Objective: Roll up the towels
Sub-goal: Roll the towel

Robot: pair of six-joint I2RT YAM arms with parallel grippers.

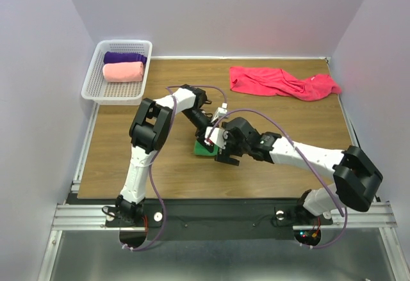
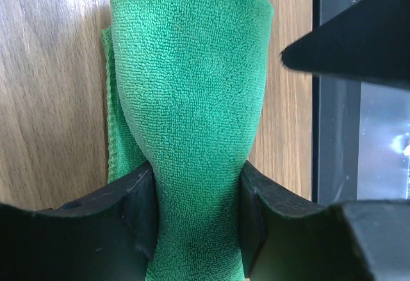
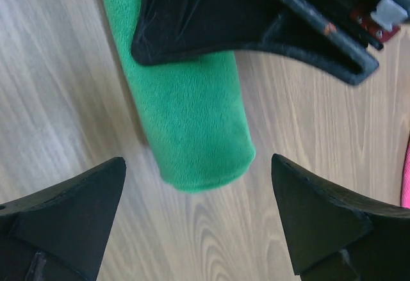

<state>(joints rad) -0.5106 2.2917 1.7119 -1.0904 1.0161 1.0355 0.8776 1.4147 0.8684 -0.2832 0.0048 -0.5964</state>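
The green towel (image 1: pixel 205 148) lies rolled into a stubby cylinder on the table's middle. My left gripper (image 2: pixel 197 214) is shut on the green towel (image 2: pixel 192 102), pinching one end. My right gripper (image 3: pixel 198 191) is open just past the roll's other end (image 3: pixel 192 127), not touching it; in the top view it (image 1: pixel 225 154) sits right beside the roll. The crimson towel (image 1: pixel 282 81) lies crumpled flat at the back right. The salmon-pink roll (image 1: pixel 123 72) and the purple roll (image 1: pixel 124 57) lie in the basket.
The white mesh basket (image 1: pixel 96 92) stands at the back left corner of the wooden table (image 1: pixel 128 166). Both arms cross over the table's middle. A metal rail (image 1: pixel 224 214) runs along the near edge.
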